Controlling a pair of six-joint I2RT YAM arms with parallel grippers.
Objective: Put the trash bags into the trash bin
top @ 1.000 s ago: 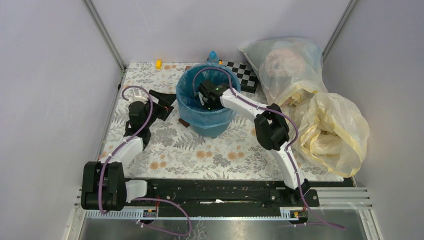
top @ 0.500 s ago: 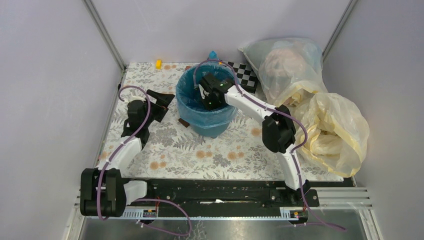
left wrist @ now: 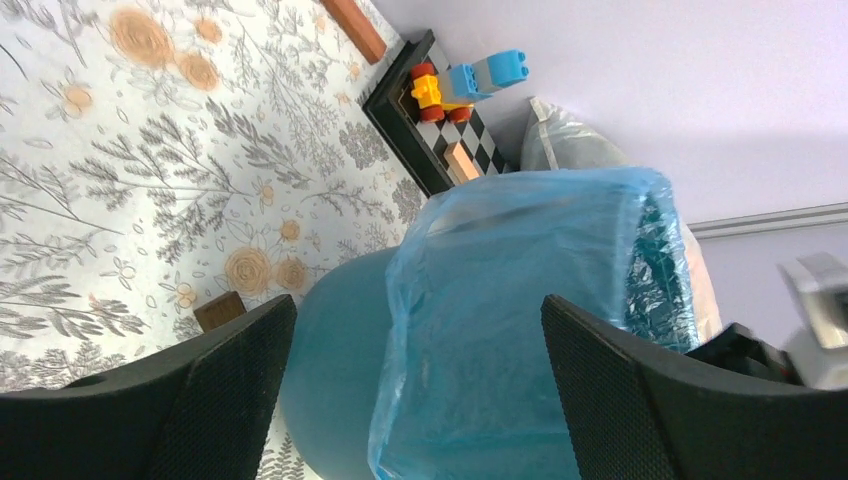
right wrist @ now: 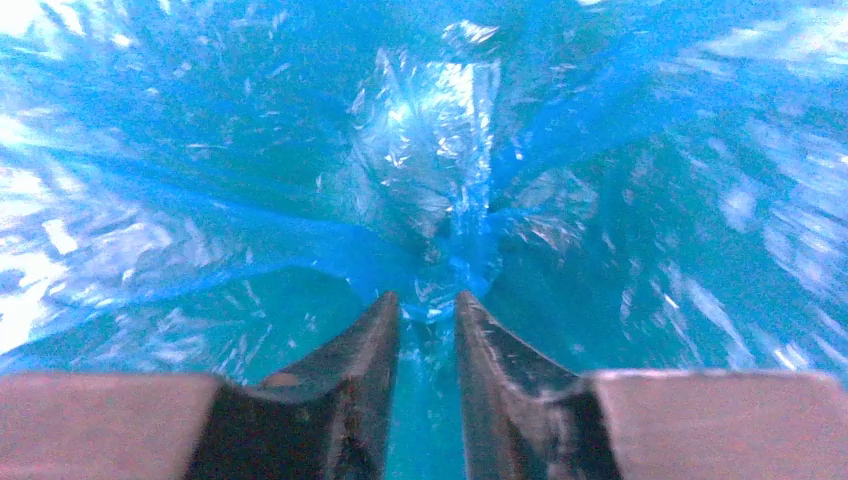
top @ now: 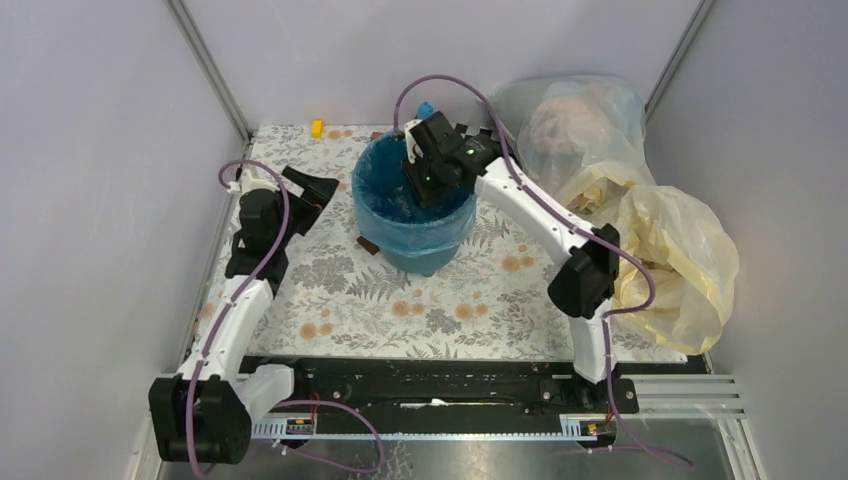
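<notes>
Floral tablecloth [top: 400, 310] underneath: the left gripper [left wrist: 417, 300], wide and empty, has backed off, with the trash bin [left wrist: 330, 350] ahead of it; the right gripper [right wrist: 428, 300] has risen, jaws parting narrowly, freeing the trash bag [right wrist: 450, 200] below its tips, so lining looks done

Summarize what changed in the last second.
Right tool rose from deep in the bin toward its far rim, jaws parting off the blue bag. Left tool, open, drew back to the left. Bin, bag lining it and yellow bags stayed put.
</notes>
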